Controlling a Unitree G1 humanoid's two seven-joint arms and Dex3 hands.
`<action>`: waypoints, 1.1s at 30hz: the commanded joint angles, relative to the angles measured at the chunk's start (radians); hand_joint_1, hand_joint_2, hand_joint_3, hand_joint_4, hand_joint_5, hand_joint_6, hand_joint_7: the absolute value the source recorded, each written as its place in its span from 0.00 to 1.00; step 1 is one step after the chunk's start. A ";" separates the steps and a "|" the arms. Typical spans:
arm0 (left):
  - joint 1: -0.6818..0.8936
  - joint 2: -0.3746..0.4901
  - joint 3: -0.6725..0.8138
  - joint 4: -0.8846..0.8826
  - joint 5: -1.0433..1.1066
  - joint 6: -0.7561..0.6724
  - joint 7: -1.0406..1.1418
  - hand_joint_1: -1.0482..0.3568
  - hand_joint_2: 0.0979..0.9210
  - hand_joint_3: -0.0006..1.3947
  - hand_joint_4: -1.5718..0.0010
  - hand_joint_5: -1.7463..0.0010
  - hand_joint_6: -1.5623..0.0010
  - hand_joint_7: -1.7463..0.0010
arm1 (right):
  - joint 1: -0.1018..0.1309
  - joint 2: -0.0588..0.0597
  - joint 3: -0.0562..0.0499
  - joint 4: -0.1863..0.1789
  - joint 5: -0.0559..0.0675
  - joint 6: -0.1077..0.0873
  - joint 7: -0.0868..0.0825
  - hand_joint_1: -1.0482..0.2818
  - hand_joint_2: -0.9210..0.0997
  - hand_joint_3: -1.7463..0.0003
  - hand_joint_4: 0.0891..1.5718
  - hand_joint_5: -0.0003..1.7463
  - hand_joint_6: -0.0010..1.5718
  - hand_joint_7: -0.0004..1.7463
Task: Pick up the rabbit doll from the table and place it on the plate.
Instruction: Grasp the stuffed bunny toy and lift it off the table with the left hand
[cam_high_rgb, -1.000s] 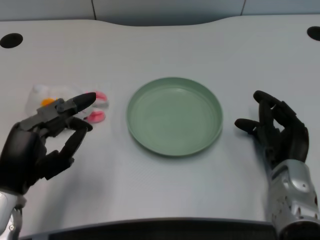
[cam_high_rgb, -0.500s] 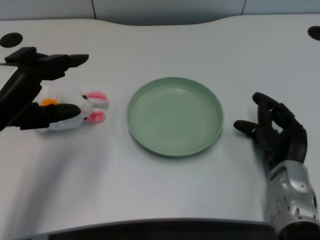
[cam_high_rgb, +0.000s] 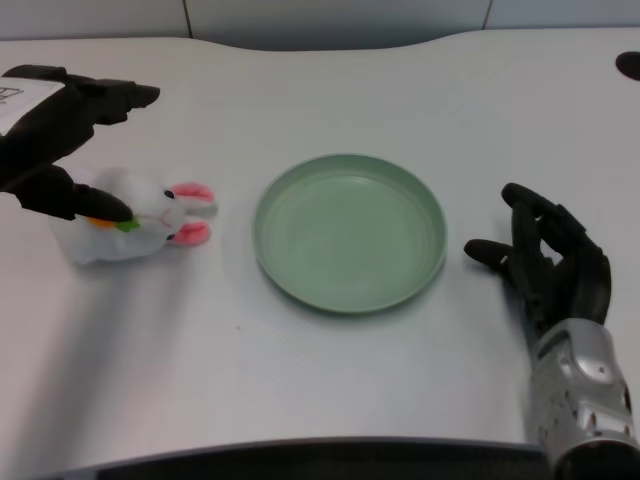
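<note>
A small white rabbit doll lies on its back on the white table, left of a round green plate and apart from it. Its pink-lined ears point toward the plate, and an orange carrot with a green top sits on its body. The left hand hovers over the doll's back end, fingers spread apart, a lower fingertip above the carrot, gripping nothing.

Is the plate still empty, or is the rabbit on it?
Empty. The green plate holds nothing; the rabbit doll lies on the table to its left, under the left hand.
</note>
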 joint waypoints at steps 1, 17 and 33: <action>-0.040 0.022 -0.048 0.038 0.024 0.020 -0.040 0.12 0.99 0.01 1.00 0.99 0.93 1.00 | 0.006 0.005 0.000 -0.006 0.008 -0.009 0.012 0.56 0.00 0.83 0.44 0.61 0.45 0.27; -0.237 -0.082 -0.238 0.432 0.061 0.045 -0.041 0.07 0.96 0.00 0.99 0.99 0.94 1.00 | 0.006 -0.014 -0.007 -0.012 0.012 0.007 0.019 0.55 0.00 0.83 0.42 0.59 0.44 0.27; -0.384 -0.149 -0.414 0.798 0.186 -0.023 0.159 0.06 0.95 0.00 0.98 0.99 0.93 0.99 | 0.001 -0.017 -0.012 -0.005 0.015 0.016 0.016 0.56 0.00 0.81 0.40 0.59 0.43 0.26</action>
